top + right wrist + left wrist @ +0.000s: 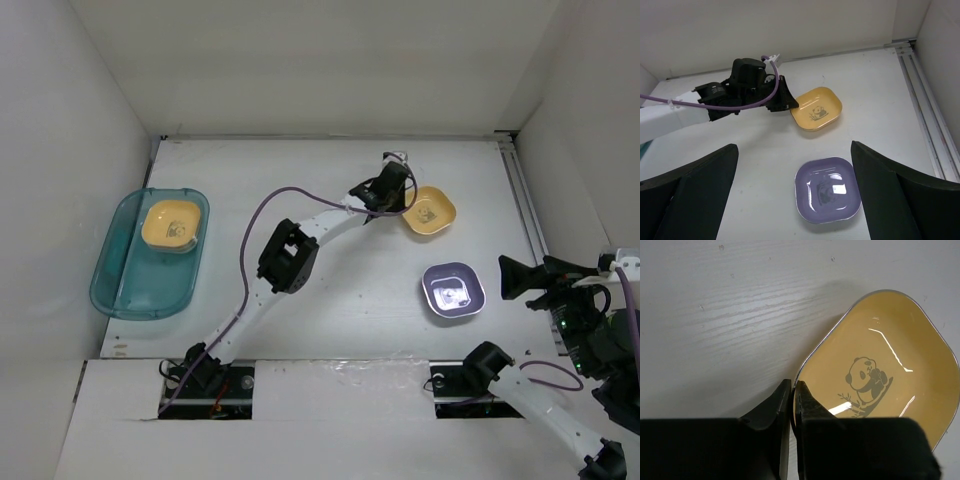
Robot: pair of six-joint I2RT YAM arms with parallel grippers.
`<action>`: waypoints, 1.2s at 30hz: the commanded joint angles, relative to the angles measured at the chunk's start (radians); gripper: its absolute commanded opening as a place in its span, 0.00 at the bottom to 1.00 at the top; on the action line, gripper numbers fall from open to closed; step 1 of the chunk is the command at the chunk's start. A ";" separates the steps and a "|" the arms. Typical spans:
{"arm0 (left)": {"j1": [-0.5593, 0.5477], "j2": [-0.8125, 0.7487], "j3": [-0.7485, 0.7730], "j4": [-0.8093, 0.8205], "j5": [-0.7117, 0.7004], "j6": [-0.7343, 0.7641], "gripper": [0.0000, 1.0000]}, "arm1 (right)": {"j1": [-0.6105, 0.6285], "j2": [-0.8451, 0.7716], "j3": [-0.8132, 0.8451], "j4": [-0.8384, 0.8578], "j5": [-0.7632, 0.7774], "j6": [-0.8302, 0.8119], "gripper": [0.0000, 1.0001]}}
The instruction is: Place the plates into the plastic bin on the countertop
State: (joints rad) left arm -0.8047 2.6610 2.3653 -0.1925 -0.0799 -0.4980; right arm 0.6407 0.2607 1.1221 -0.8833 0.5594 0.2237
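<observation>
A yellow-orange plate [430,212] with a panda mark lies at the back right of the white countertop [340,300]. My left gripper [400,196] is shut on its left rim. In the left wrist view the jaws [794,390] pinch the thin edge of this plate [880,365]. A purple plate [453,290] lies nearer, flat on the counter. My right gripper [503,278] hovers just right of it, open and holding nothing. Its wrist view shows the purple plate [828,190] below the spread fingers [895,195]. The teal plastic bin [125,285] sits far left with another yellow-orange plate [172,224] inside.
White walls enclose the counter on the left, back and right. A metal rail [525,210] runs along the right edge. The left arm's purple cable [245,250] loops over the middle of the counter.
</observation>
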 commanded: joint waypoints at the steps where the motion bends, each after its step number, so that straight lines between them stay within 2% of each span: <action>1: -0.002 -0.096 -0.018 -0.032 -0.067 0.016 0.00 | -0.004 -0.008 0.013 0.007 0.008 -0.017 1.00; 3: -0.002 -0.180 -0.098 -0.041 -0.127 0.003 0.00 | -0.004 -0.008 0.004 0.007 0.008 -0.017 1.00; 4: 0.007 -0.293 -0.148 -0.041 -0.155 -0.007 0.00 | -0.004 -0.008 -0.011 0.018 0.008 -0.017 1.00; 5: 0.030 -0.358 -0.266 -0.041 -0.222 -0.049 0.00 | -0.004 -0.008 -0.022 0.033 0.008 -0.017 1.00; 7: 0.068 -0.499 -0.403 -0.050 -0.276 -0.115 0.00 | -0.004 0.006 -0.070 0.072 -0.019 -0.026 1.00; 8: 0.128 -0.645 -0.539 -0.059 -0.290 -0.154 0.00 | -0.004 0.021 -0.083 0.085 -0.048 -0.026 1.00; 10: 0.198 -0.786 -0.660 -0.085 -0.290 -0.241 0.00 | -0.004 0.119 -0.084 0.077 -0.059 -0.026 1.00; 11: 0.235 -0.919 -0.717 -0.097 -0.281 -0.261 0.00 | -0.004 0.170 -0.084 0.064 -0.073 -0.026 1.00; 12: 0.304 -0.985 -0.827 -0.097 -0.281 -0.261 0.00 | -0.004 0.222 -0.065 0.047 -0.073 -0.026 1.00; 14: 0.363 -1.103 -0.917 -0.117 -0.291 -0.272 0.00 | -0.004 0.360 -0.045 0.012 -0.101 0.029 1.00; 15: 0.425 -1.204 -0.990 -0.130 -0.291 -0.272 0.00 | -0.004 0.391 -0.073 0.026 -0.152 0.038 1.00; 17: 0.501 -1.280 -1.046 -0.189 -0.301 -0.272 0.00 | -0.004 0.439 -0.128 0.073 -0.200 0.069 1.00; 18: 0.545 -1.346 -1.076 -0.202 -0.255 -0.261 0.00 | -0.004 0.439 -0.158 0.133 -0.222 0.098 1.00; 19: 0.664 -1.375 -1.145 -0.211 -0.213 -0.261 0.00 | -0.004 0.439 -0.189 0.162 -0.246 0.115 1.00; 21: 0.775 -1.430 -1.224 -0.182 -0.138 -0.219 0.00 | -0.004 0.410 -0.278 0.249 -0.247 0.128 1.00; 22: 0.867 -1.466 -1.276 -0.182 -0.114 -0.209 0.00 | -0.004 0.401 -0.300 0.273 -0.263 0.128 1.00; 24: 0.947 -1.466 -1.301 -0.202 -0.086 -0.192 0.00 | -0.004 0.390 -0.326 0.303 -0.279 0.128 1.00; 26: 1.018 -1.466 -1.324 -0.235 -0.101 -0.239 0.00 | -0.013 0.399 -0.335 0.313 -0.279 0.128 1.00; 29: 1.041 -1.506 -1.388 -0.213 -0.136 -0.296 0.00 | -0.013 0.445 -0.335 0.313 -0.288 0.137 1.00; 34: 1.041 -1.529 -1.434 -0.202 -0.251 -0.489 0.00 | -0.013 0.468 -0.367 0.322 -0.274 0.146 1.00; 36: 1.041 -1.529 -1.443 -0.167 -0.261 -0.500 0.00 | -0.013 0.480 -0.377 0.334 -0.274 0.146 1.00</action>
State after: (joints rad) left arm 0.2356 1.1740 0.9230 -0.4366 -0.2840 -0.8978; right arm 0.6342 0.7399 0.7547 -0.6155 0.2905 0.3534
